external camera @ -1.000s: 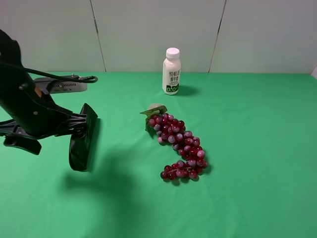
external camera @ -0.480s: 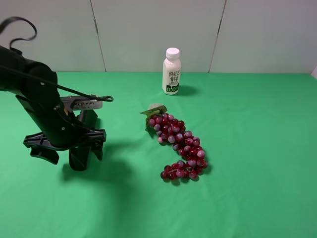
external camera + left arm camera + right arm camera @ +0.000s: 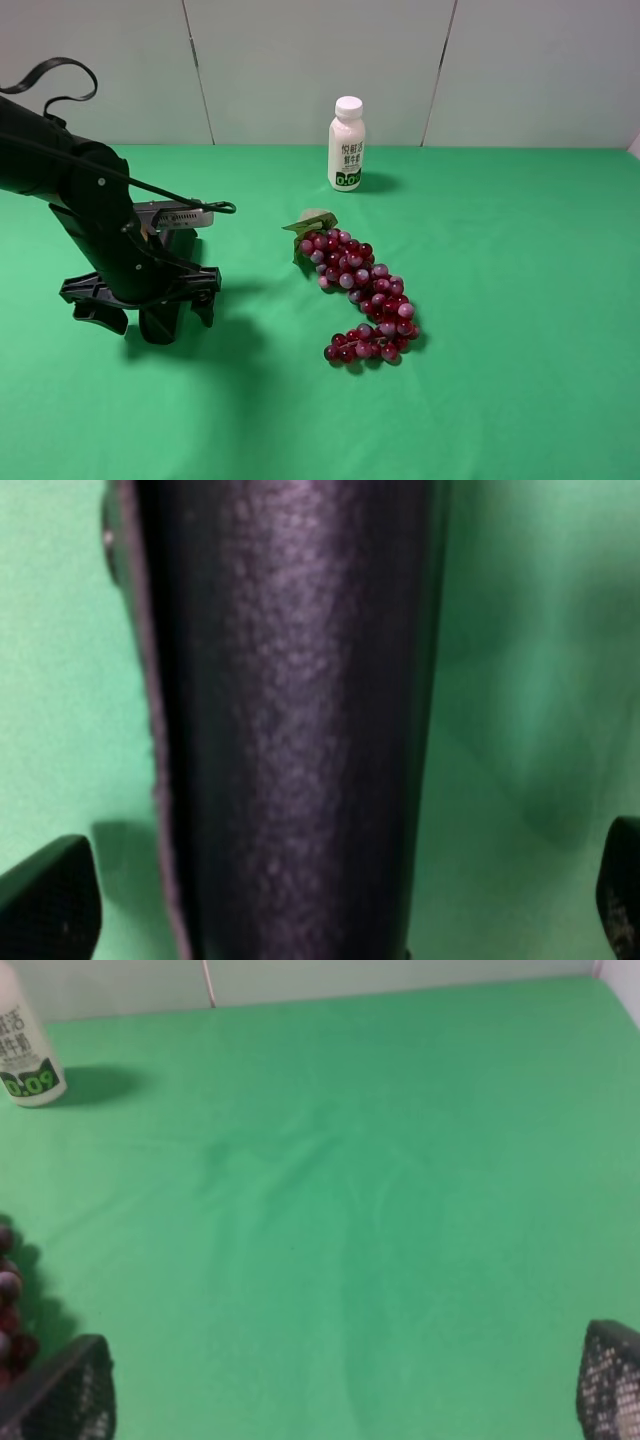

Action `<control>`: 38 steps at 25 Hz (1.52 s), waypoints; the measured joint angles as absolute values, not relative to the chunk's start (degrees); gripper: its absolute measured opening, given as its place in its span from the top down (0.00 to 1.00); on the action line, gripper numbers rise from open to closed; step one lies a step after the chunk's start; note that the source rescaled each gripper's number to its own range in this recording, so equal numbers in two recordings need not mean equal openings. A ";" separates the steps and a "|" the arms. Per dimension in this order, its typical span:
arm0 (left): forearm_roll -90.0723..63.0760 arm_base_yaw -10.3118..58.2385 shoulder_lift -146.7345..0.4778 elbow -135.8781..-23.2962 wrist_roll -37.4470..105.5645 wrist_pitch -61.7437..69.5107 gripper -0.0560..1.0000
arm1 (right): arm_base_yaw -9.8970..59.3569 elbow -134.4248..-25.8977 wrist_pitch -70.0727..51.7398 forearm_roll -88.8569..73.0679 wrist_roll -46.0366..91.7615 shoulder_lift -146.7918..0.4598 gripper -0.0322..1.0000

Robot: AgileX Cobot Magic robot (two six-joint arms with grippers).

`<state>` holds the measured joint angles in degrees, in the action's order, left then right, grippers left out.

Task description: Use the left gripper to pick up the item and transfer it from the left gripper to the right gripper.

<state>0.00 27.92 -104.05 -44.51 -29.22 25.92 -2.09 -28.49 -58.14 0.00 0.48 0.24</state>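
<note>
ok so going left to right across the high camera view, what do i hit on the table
black soft case, with the open jaws of the left gripper either side of it → grape bunch. The white bottle stands behind the grapes within their span, so it is left out of the order.

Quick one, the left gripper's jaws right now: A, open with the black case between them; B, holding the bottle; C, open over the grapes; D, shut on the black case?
A: the left gripper is spread wide, the black case lying between its fingertips, untouched.
</note>
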 joint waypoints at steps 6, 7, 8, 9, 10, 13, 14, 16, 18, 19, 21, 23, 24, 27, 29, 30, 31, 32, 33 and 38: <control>0.00 27.92 -104.69 -44.51 -29.16 25.86 0.21 | -2.09 -28.49 -58.14 0.00 0.48 0.24 0.00; 0.00 27.92 -104.69 -44.51 -29.16 25.86 0.27 | -2.09 -28.49 -58.14 0.00 0.48 0.24 0.00; 0.00 27.92 -104.69 -44.51 -29.16 25.86 0.32 | -2.09 -28.49 -58.14 0.00 0.48 0.24 0.00; 0.00 27.92 -104.69 -44.51 -29.16 25.86 0.37 | -2.09 -28.49 -58.14 0.00 0.48 0.24 0.00; 0.00 27.92 -104.69 -44.51 -29.16 25.81 0.42 | -2.09 -28.49 -58.14 0.00 0.48 0.24 0.00; 0.00 27.92 -104.69 -44.51 -29.16 25.74 0.69 | -2.09 -28.49 -58.11 0.00 0.48 0.24 0.00; 0.00 27.92 -104.69 -44.51 -29.16 25.67 0.81 | -2.09 -28.49 -58.11 0.00 0.48 0.24 0.00; 0.39 27.92 -104.69 -44.62 -29.11 25.67 0.89 | -2.09 -28.49 -58.11 0.00 0.48 0.24 0.00; 0.39 27.92 -104.69 -44.61 -29.11 25.67 0.89 | -2.09 -28.49 -58.11 0.00 0.48 0.24 0.00; 0.39 27.92 -104.69 -44.61 -29.11 25.67 0.89 | -2.09 -28.49 -58.11 0.00 0.48 0.24 0.00; 0.39 27.92 -104.69 -44.61 -29.11 25.67 0.89 | -2.09 -28.49 -58.11 0.00 0.48 0.24 0.00; 0.39 27.92 -104.69 -44.61 -29.11 25.67 0.89 | -2.09 -28.49 -58.11 0.00 0.48 0.24 0.00; 0.39 27.92 -104.69 -44.61 -29.11 25.67 0.89 | -2.09 -28.49 -58.11 0.00 0.48 0.24 0.00; 0.39 27.92 -104.69 -44.61 -29.05 25.67 0.89 | -2.09 -28.49 -58.11 0.00 0.48 0.24 0.00; 0.39 27.92 -104.69 -45.03 -28.88 26.16 0.90 | -2.09 -28.49 -58.11 0.00 0.48 0.24 0.00; 0.39 27.92 -104.69 -45.45 -28.61 26.87 0.90 | -2.09 -28.49 -58.11 0.00 0.48 0.24 0.00; 0.34 27.92 -104.69 -46.03 -28.27 27.98 0.90 | -2.09 -28.49 -58.11 0.00 0.48 0.24 0.00; 0.34 27.92 -104.69 -46.60 -27.72 29.20 0.91 | -2.09 -28.49 -58.11 0.00 0.48 0.24 0.00; 0.34 27.92 -104.69 -47.35 -27.17 30.19 0.91 | -2.09 -28.49 -58.11 0.00 0.48 0.24 0.00; 0.34 27.92 -104.57 -50.45 -23.58 35.01 0.91 | -2.09 -28.49 -58.11 0.00 0.48 0.24 0.00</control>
<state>0.34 27.92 -104.57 -50.45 -23.58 35.01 -2.09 -28.49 -58.11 0.00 0.48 0.24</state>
